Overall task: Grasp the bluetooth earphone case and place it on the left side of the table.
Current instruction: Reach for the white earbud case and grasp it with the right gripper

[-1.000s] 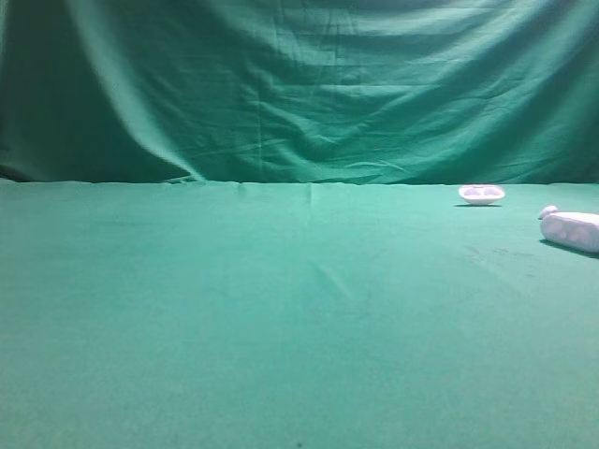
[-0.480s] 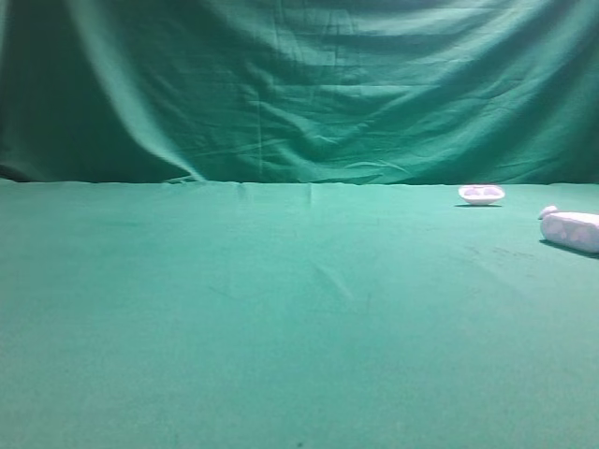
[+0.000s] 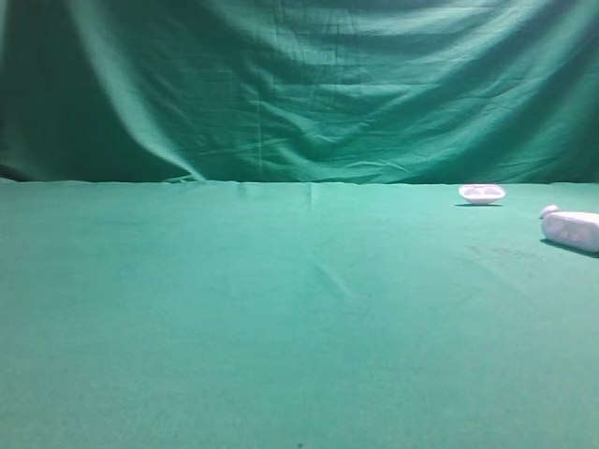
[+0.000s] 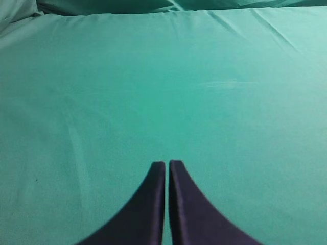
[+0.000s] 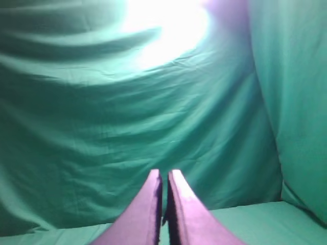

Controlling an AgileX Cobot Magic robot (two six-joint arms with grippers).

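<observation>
Earphone case (image 3: 571, 230) at table (image 3: 281, 318) far right edge, near dish (image 3: 481, 194). Left pincer (image 4: 167, 164) and right pincer (image 5: 164, 173) both pressed together, holding nothing.

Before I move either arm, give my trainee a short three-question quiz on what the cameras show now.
1. True or false: the white rounded oblong earphone case lies at the right edge of the green cloth-covered table.
2. Which sits farther back: A, the shallow white dish; B, the case?
3. How do the dark fingers of the left gripper and the right gripper stand?

Key: 1 true. 2 A. 3 Both pairs closed, holding nothing.
</observation>
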